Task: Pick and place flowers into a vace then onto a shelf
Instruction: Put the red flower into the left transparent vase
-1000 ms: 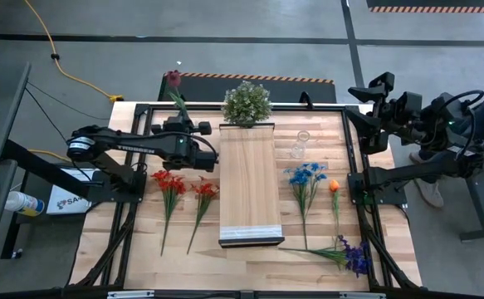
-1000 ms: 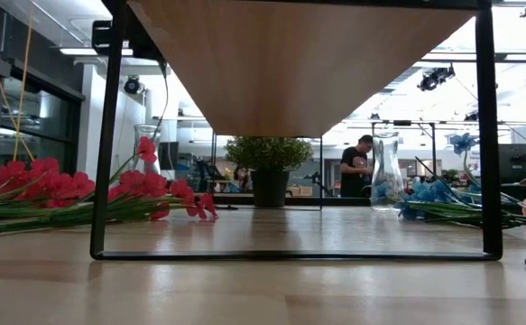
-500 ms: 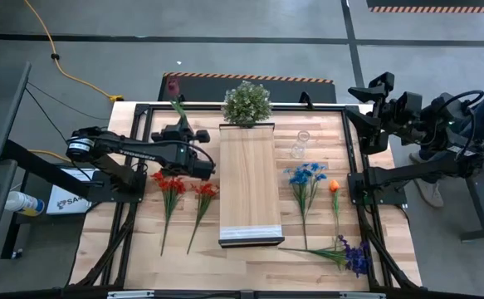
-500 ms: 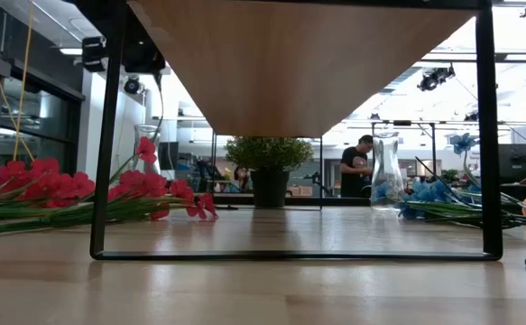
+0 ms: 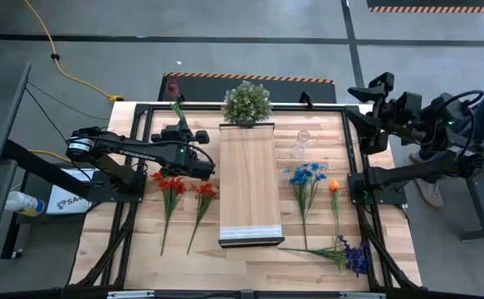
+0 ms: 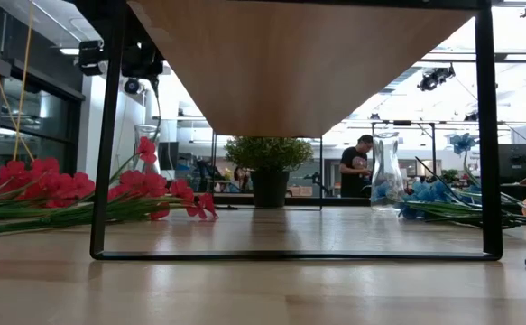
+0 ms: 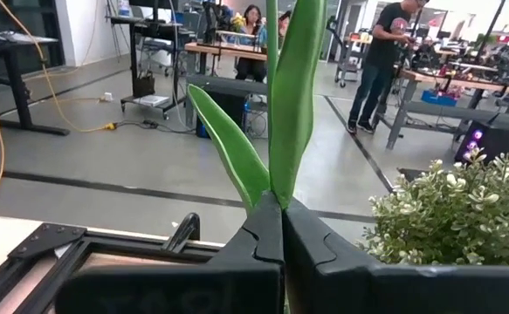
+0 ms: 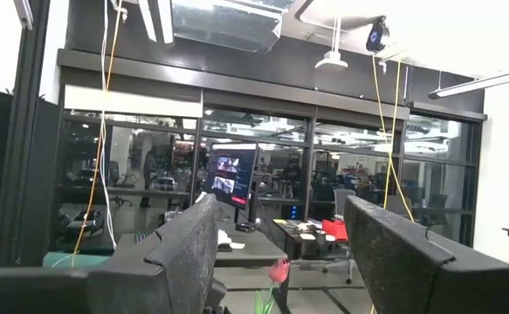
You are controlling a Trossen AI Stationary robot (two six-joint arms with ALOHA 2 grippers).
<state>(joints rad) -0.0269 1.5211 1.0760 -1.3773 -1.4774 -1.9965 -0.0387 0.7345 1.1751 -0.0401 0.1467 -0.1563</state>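
The left arm has moved down a little in the high view in the last second, then settled. The dark red bloom it carries looks smaller and lies a touch lower in that view than before. The left gripper (image 7: 282, 235) is clenched, its jaws pressed together on the long green stem of that red artificial flower (image 5: 176, 104). The stem slants out past the far edge of the slatted wooden bench (image 5: 142, 257), toward the upper left of the high view.

So one flower is secured, and I judge the placing step is under way, into the glass vase on the left. Another clear glass vase (image 5: 300, 145) stands upper right of centre, across the long light-wood shelf (image 5: 246, 183) from the held flower. The other loose flowers (image 5: 306, 176) lie flat on the bench on both sides of the shelf.

The right gripper (image 8: 280, 253) is parked off the bench at the upper right of the high view, jaws released and empty.

The left wrist view cuts the bloom off at its top edge, showing only stem and leaves beside the bushy green potted plant (image 7: 450, 218). In the low view the shelf's underside hides the held flower.
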